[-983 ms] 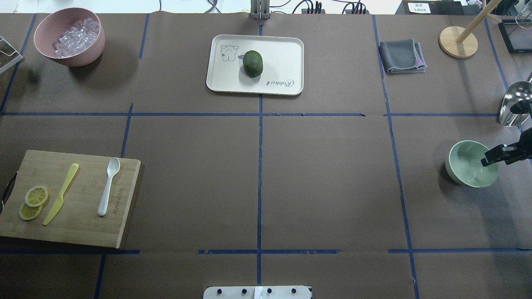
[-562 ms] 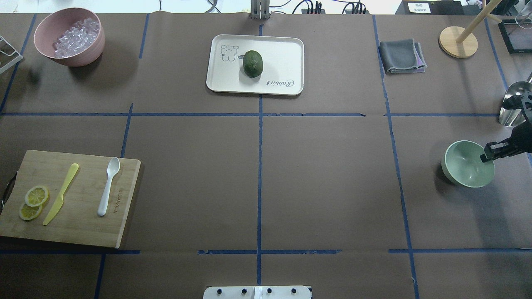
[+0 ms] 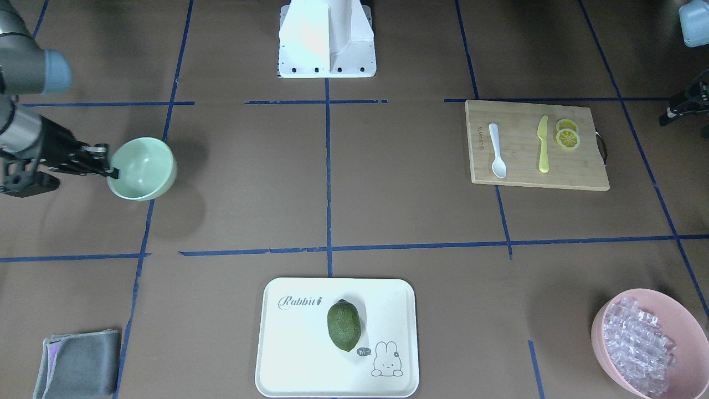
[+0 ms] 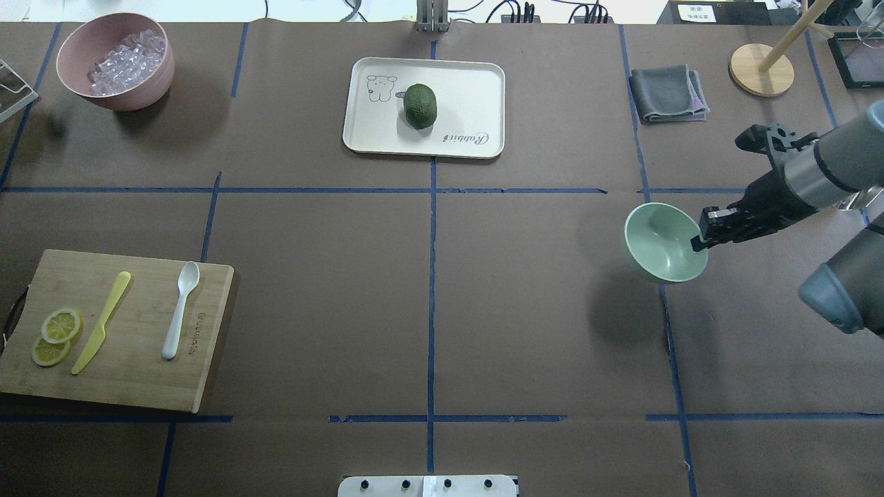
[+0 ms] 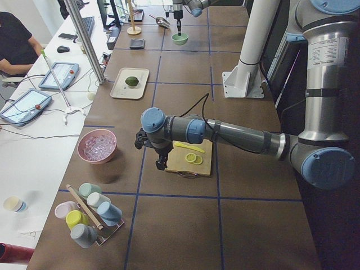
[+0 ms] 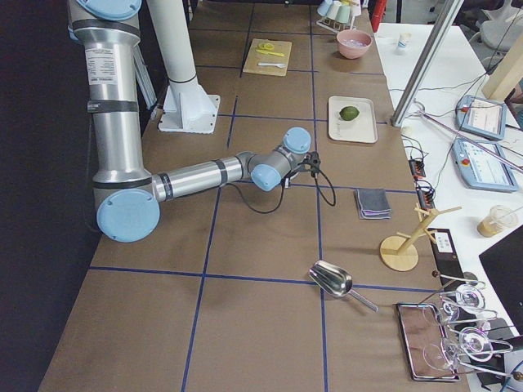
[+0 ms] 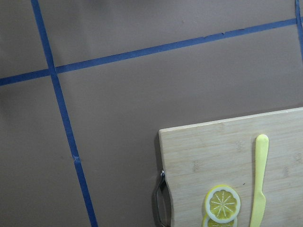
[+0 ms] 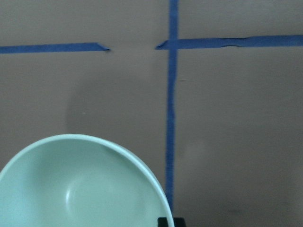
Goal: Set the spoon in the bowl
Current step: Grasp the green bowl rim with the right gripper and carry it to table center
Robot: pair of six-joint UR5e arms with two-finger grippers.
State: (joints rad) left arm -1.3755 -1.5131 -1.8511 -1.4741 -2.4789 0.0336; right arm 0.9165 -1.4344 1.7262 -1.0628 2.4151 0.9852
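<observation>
The white spoon (image 4: 181,309) lies on the wooden cutting board (image 4: 138,386) at the left, next to a yellow knife (image 4: 102,322) and lemon slices; it also shows in the front view (image 3: 497,149). My right gripper (image 4: 698,243) is shut on the rim of the mint-green bowl (image 4: 659,241) and holds it tilted above the table, its shadow cast below. The bowl also shows in the front view (image 3: 145,168) and the right wrist view (image 8: 80,189). My left gripper (image 3: 678,108) hovers just beyond the board's handle end; it is open. The left wrist view does not show the spoon.
A pink bowl of ice pieces (image 4: 114,59) stands far left. A white tray (image 4: 476,90) with a green fruit (image 4: 420,105) sits far centre. A grey cloth (image 4: 666,93) and a wooden stand (image 4: 760,69) are far right. A metal scoop (image 6: 335,282) lies near the right end.
My right gripper has lifted the mint-green bowl off the table and carried it left, toward the table's middle. The spoon and board have not moved.
</observation>
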